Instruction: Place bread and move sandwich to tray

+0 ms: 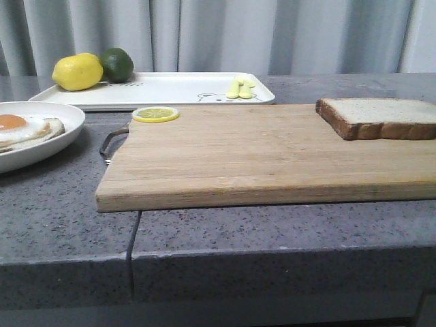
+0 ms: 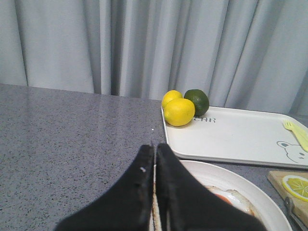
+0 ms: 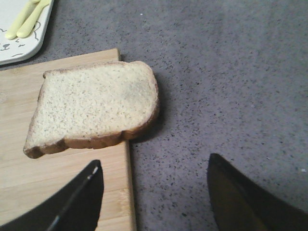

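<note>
A mock kitchen set: a grey speckled stone counter (image 1: 286, 231) carries a wooden cutting board (image 1: 259, 157), with a white tray (image 1: 170, 88) at twelve o'clock. Plain grey curtains (image 1: 218, 34) close off the back.

On the tabletop (image 1: 286, 231) the cutting board (image 1: 259, 157) lies central, the bread (image 1: 378, 117) at its two-o'clock corner. The tray (image 1: 170, 88) lies at twelve o'clock behind the board, lemon (image 1: 77, 71) and lime (image 1: 117, 64) on its ten-o'clock end. The plate (image 1: 51, 139) with the sandwich (image 1: 27, 129) sits at nine o'clock.
</note>
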